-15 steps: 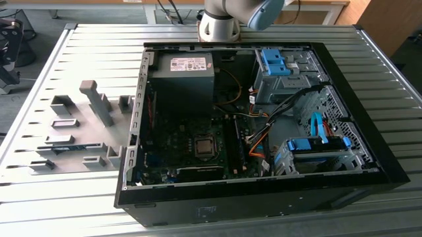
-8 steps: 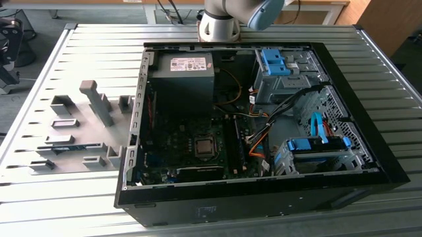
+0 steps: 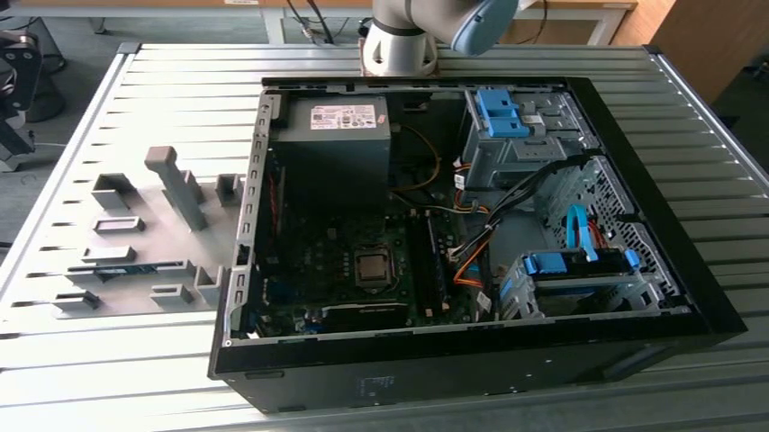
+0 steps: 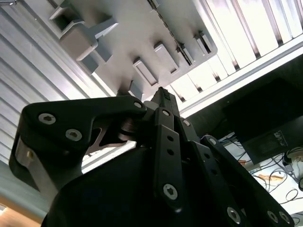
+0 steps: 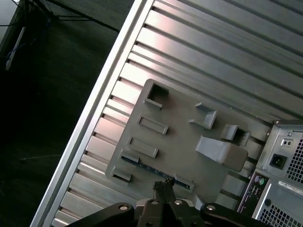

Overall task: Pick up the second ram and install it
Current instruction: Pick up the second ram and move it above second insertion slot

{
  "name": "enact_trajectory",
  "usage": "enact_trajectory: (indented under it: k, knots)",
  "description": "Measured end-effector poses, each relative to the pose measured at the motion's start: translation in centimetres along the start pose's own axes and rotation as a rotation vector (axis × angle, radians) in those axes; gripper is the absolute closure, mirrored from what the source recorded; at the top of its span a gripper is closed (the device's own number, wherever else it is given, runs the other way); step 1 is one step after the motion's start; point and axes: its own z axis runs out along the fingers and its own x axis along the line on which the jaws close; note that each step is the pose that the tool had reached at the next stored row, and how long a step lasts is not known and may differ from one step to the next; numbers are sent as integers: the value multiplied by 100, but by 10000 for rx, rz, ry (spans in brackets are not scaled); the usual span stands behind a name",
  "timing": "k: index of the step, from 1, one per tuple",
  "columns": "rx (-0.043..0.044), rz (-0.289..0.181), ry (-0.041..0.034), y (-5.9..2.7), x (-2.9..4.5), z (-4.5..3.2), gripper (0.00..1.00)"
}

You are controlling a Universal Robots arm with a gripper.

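First wrist view, second ram near tool

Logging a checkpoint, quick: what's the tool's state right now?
Tool: closed, holding nothing; the ram lies in the grey holder.

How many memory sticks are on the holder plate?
1. The memory stick lies on the grey plate, at the exterior view's left of the computer case. Others inside the case may be hidden.
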Motion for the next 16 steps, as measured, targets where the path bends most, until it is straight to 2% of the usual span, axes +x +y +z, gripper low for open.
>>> enact_trajectory:
  k: [7,16]
  knots:
    - [-7,-430,19,0,1,0,90]
    - [-7,-438,20,0,1,0,90]
